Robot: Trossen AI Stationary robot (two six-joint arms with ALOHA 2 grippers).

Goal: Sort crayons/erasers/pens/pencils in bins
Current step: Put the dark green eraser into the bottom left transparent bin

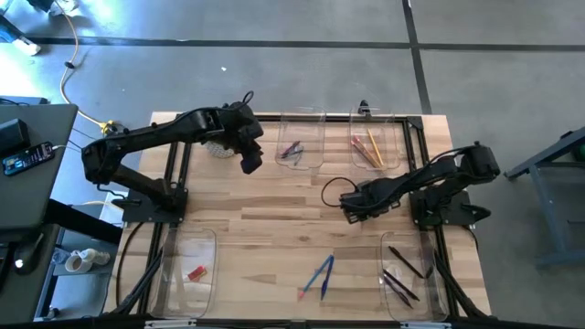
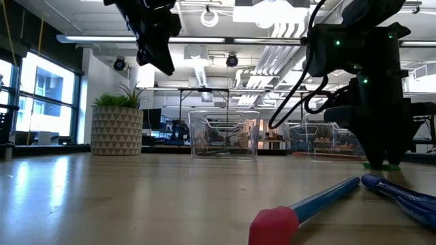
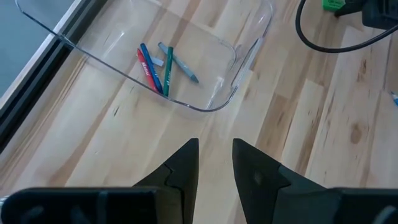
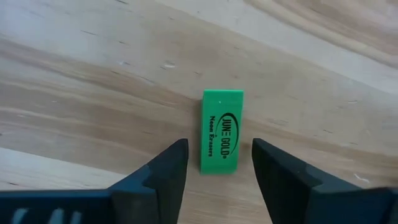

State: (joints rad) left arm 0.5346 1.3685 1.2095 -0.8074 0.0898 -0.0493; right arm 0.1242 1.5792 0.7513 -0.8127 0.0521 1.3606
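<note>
A green eraser (image 4: 222, 130) lies flat on the wooden table, printed side up. My right gripper (image 4: 219, 165) points down over it, open, with one finger on either side of the eraser and clear of it; in the high view this gripper (image 1: 350, 208) is right of the table's middle. My left gripper (image 1: 249, 163) hangs high over the far left part of the table, open with a narrow gap (image 3: 215, 155) and nothing in it, near the far bin (image 3: 205, 99) that holds several crayons (image 3: 155, 67). A blue pencil with a red eraser cap and a blue pen lie loose near the front edge.
The far right bin (image 1: 395, 151) holds pencils (image 1: 367, 149). The near right bin (image 1: 430, 288) holds dark pens (image 1: 402, 274), and the near left bin (image 1: 174, 274) holds a red eraser (image 1: 196, 272). A potted plant (image 2: 117, 126) stands at the far left. A black cable (image 1: 331, 190) loops beside my right gripper.
</note>
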